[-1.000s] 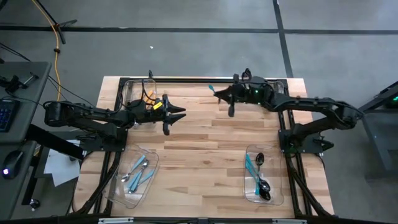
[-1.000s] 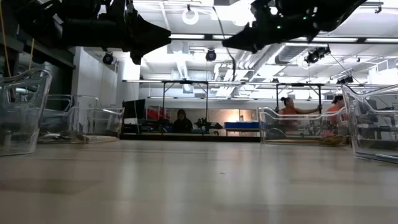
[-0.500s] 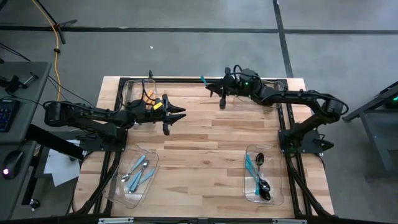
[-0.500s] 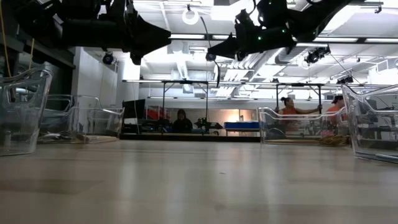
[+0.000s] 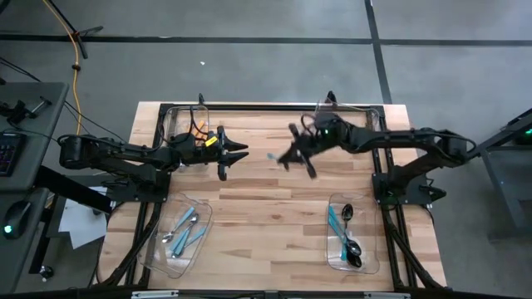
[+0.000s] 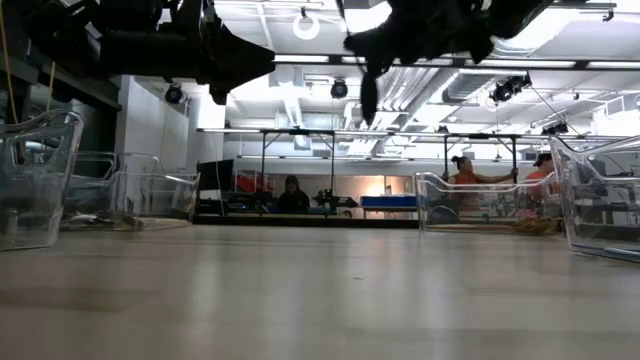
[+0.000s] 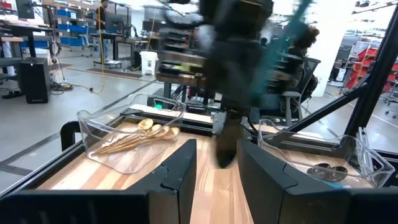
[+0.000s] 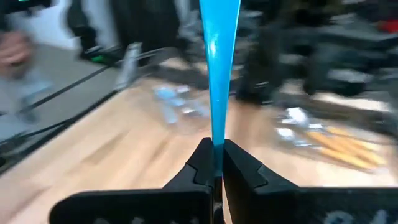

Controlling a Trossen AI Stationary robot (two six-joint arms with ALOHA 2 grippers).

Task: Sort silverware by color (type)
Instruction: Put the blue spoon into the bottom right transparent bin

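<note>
On the near edge of the pale wooden desk (image 5: 266, 216), two clear plastic bins sit at opposite corners. The clear bin at the near left corner (image 5: 176, 236) holds several silver spoons and forks with light-blue handles (image 5: 184, 227). The clear bin at the near right corner (image 5: 352, 232) holds black spoons with teal handles (image 5: 346, 232), lying loosely across one another.

Farther in, above the middle of the desk and off its surface, the right hand (image 5: 284, 158) is clamped tight on a teal-handled utensil (image 8: 217, 68); in the right wrist view the bright handle sticks straight out from between the two dark fingers (image 8: 239, 165), which are pressed together on it. In the high view only a small teal tip (image 5: 272, 155) shows beside the hand. The working end of the utensil is hidden, so spoon or fork cannot be told.

Left of that hand, the left hand (image 5: 241, 149) hangs above the desk with its fingers (image 7: 183, 165) partly apart and nothing between them.

Toward the far edge of the desk, a clear bin at the far left corner (image 5: 184, 123) holds orange-handled silverware (image 5: 198, 129), partly covered by the left arm. A clear bin with all-gold spoons and forks (image 7: 137, 135) shows in the left wrist view. Beyond the desk, in the low view, people (image 6: 462, 170) stand in the room behind.
</note>
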